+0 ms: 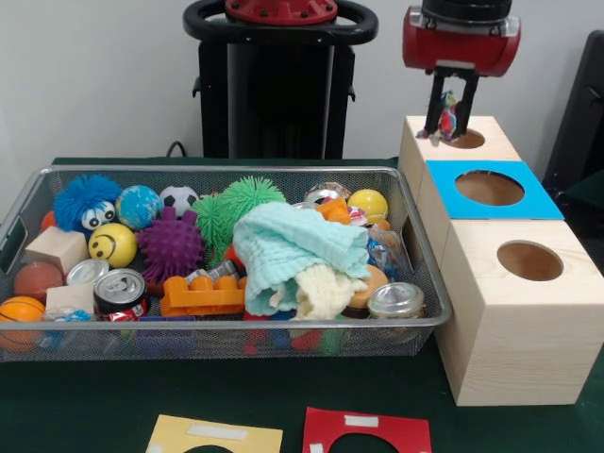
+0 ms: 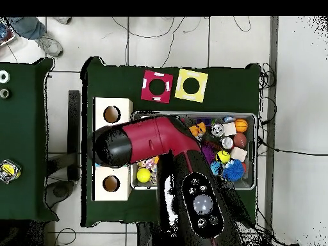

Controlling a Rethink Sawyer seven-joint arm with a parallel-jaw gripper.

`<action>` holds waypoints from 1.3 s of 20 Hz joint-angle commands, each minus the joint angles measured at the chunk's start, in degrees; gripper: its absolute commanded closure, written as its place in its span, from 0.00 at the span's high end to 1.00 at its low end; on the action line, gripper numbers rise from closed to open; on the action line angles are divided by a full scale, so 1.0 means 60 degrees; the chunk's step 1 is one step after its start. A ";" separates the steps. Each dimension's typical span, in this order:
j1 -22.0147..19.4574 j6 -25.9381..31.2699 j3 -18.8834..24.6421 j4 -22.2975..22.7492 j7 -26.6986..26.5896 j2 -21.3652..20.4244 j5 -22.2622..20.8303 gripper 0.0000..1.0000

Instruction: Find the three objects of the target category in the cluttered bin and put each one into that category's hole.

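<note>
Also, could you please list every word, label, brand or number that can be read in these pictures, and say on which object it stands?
None can be read.
Red soda can: its printing is too blurred to read.
Glass jar: no legible label.
Red card and yellow card: pale tape strips, no writing visible.
Wooden boxes: no markings.

Red card [image 1: 366,431] and yellow card [image 1: 215,437] on green tabletop [image 1: 75,401], a person's shoe [image 2: 49,45] on floor

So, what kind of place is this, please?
Probably a robotics lab set up for a sorting test: a wire bin of mixed toys and cans, wooden boxes with round holes, and cables across the tiled floor.
</note>
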 commanded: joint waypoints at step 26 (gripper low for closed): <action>0.2542 -0.2783 -0.2818 0.2344 0.1849 -0.0077 0.1441 0.00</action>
